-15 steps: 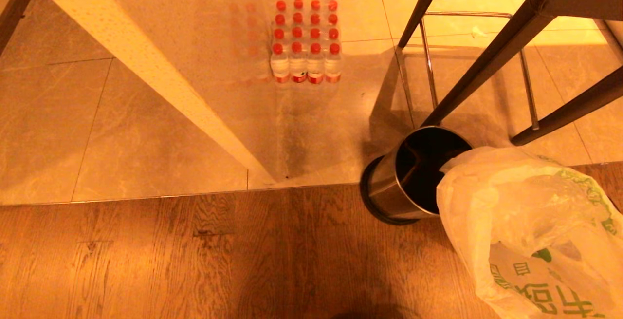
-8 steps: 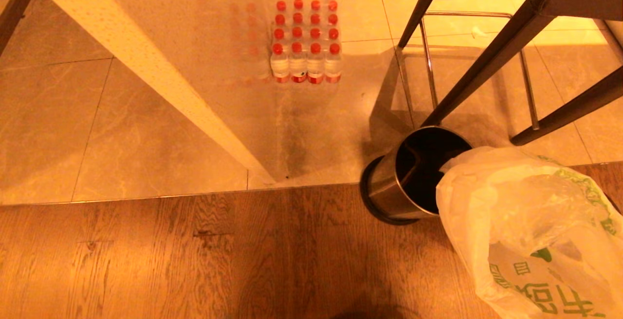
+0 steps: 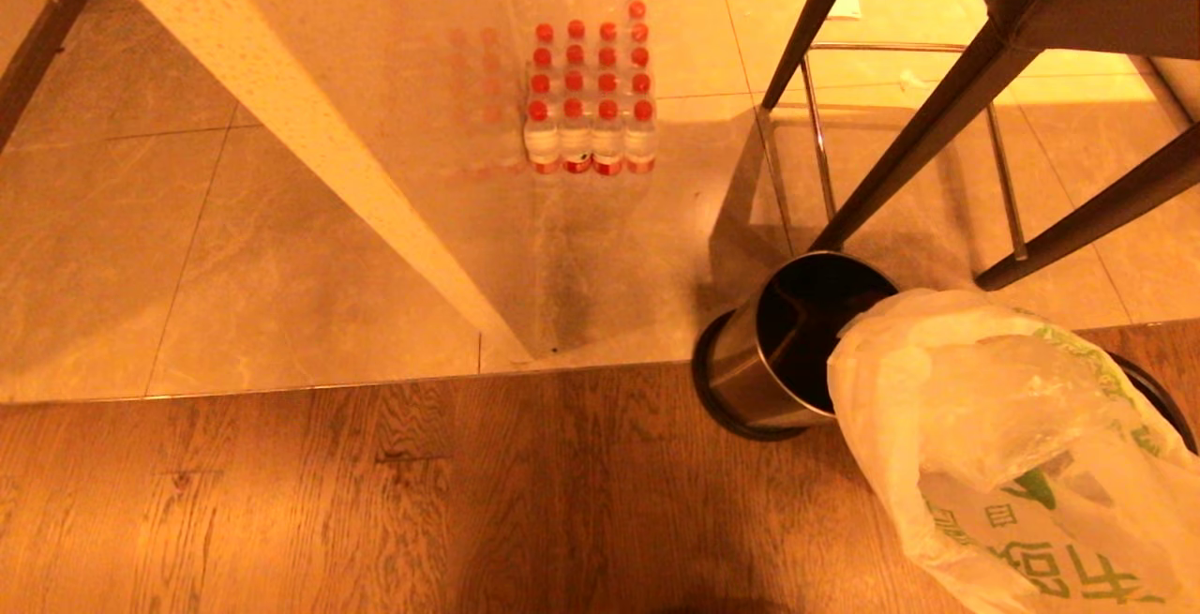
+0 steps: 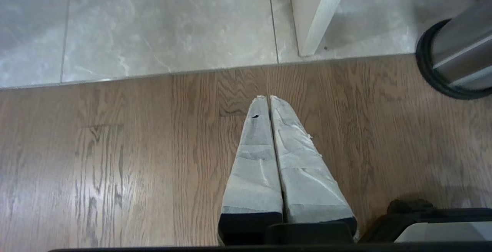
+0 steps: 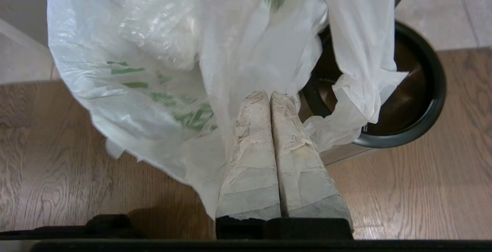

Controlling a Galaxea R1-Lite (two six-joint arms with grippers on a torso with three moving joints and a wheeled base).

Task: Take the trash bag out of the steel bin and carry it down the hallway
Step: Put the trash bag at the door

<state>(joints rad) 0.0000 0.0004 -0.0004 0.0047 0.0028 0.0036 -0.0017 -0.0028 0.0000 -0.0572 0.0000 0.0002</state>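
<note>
The trash bag is thin, see-through white plastic, shiny and full of crinkles. It bunches around the tips of the right gripper, whose fingers are wrapped in rough, wrinkly grey tape. The left gripper wears the same worn tape. To the right of the left gripper, the steel bin is smooth, shiny metal with a black ring at its base. The floor under both grippers is matt brown wood with wavy grain. Further ahead, the tiles are smooth, glossy stone. The water bottles look like clear plastic.
</note>
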